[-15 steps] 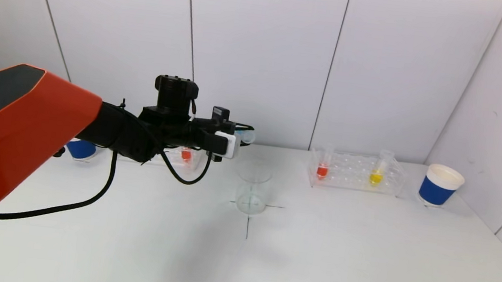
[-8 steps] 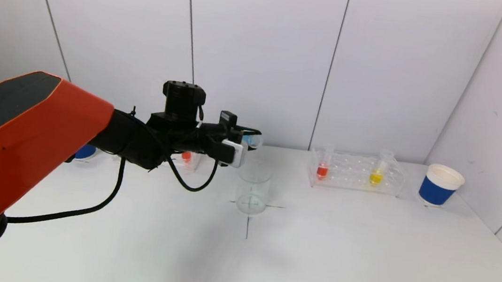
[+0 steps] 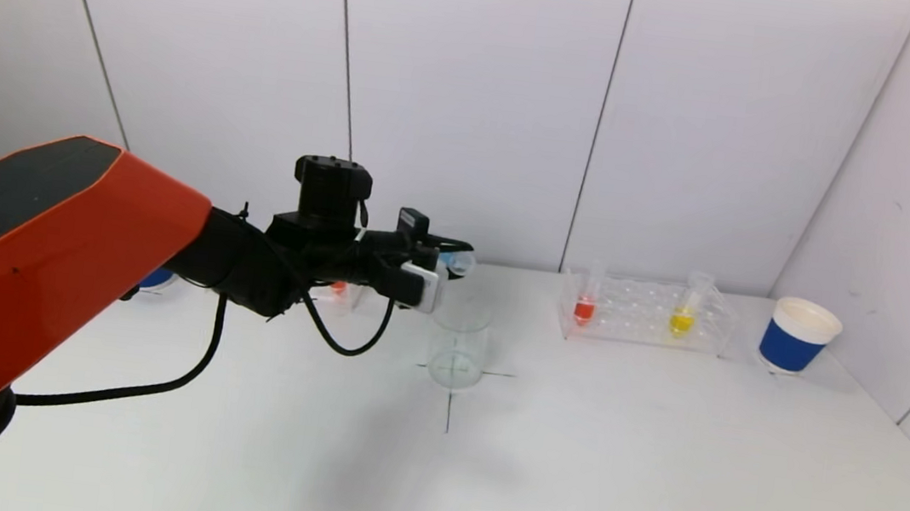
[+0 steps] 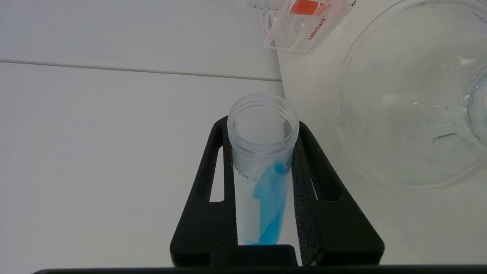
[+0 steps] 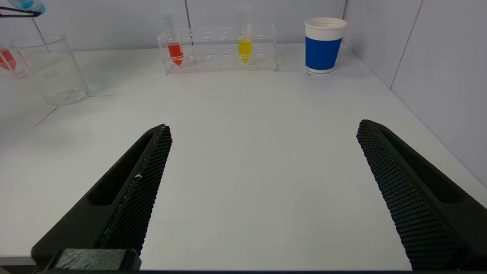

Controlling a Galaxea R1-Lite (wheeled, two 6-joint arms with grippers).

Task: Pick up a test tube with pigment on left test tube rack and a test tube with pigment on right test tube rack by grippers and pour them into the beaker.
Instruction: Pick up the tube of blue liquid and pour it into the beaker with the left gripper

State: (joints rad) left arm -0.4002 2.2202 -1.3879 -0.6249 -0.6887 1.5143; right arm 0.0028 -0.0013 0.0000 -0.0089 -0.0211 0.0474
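Note:
My left gripper (image 3: 453,257) is shut on a test tube with blue pigment (image 3: 459,263), held tipped on its side just above and behind the rim of the clear glass beaker (image 3: 458,343). In the left wrist view the tube (image 4: 262,167) sits between the black fingers (image 4: 213,171), its open mouth beside the beaker (image 4: 411,95). The left rack (image 4: 304,23) holds a red tube (image 3: 339,284) and is mostly hidden by the arm. The right rack (image 3: 645,313) holds a red tube (image 3: 584,307) and a yellow tube (image 3: 682,318). My right gripper (image 5: 264,125) is open and empty, raised over the table.
A blue paper cup (image 3: 797,336) stands right of the right rack, near the side wall. Another blue cup (image 3: 154,276) shows behind the left arm. A black cross is marked on the table under the beaker.
My left gripper has moved right with the blue tube, closer to the beaker's rim. The right side has not changed.

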